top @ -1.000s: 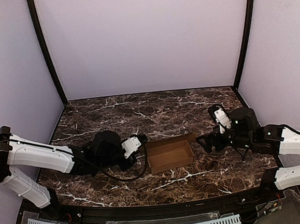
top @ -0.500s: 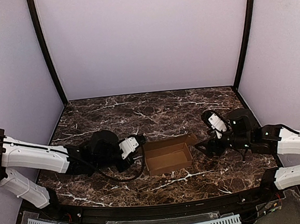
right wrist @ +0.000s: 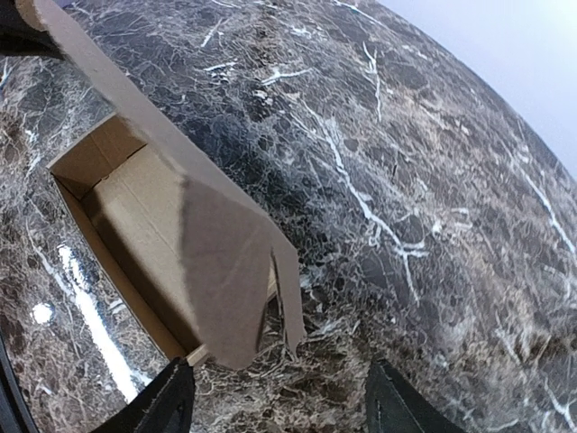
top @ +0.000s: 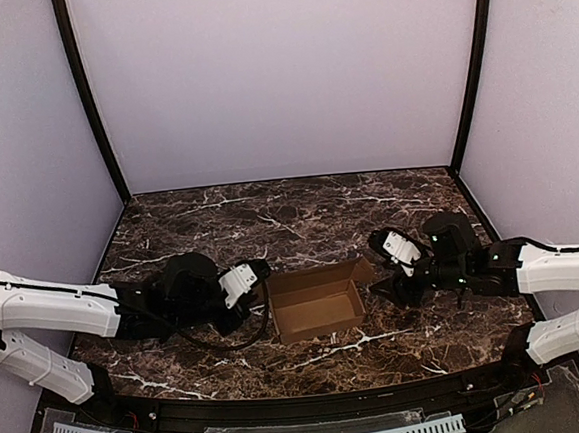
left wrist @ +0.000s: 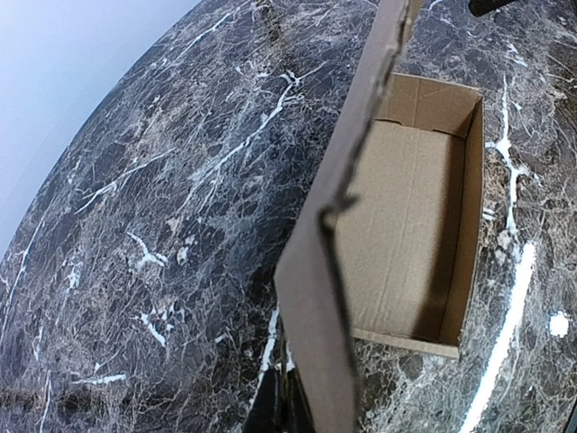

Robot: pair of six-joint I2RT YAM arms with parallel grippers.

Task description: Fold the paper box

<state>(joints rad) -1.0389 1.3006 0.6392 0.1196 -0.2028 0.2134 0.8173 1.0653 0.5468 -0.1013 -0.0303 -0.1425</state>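
The box sits open on the table; the left gripper is clamped on the left flap of its lid. The right gripper, jaws apart astride the loose flap, should close squarely, without crushing the corner

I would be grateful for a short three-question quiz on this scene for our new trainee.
1. True or false: the paper box lies as a flat sheet.
2. Which gripper stands open? A) left B) right
3. Fill in: the box's opening faces ____.
Key: 1 false, its walls stand up; 2 B, the right gripper is open, the left gripper is shut on a flap; 3 up.
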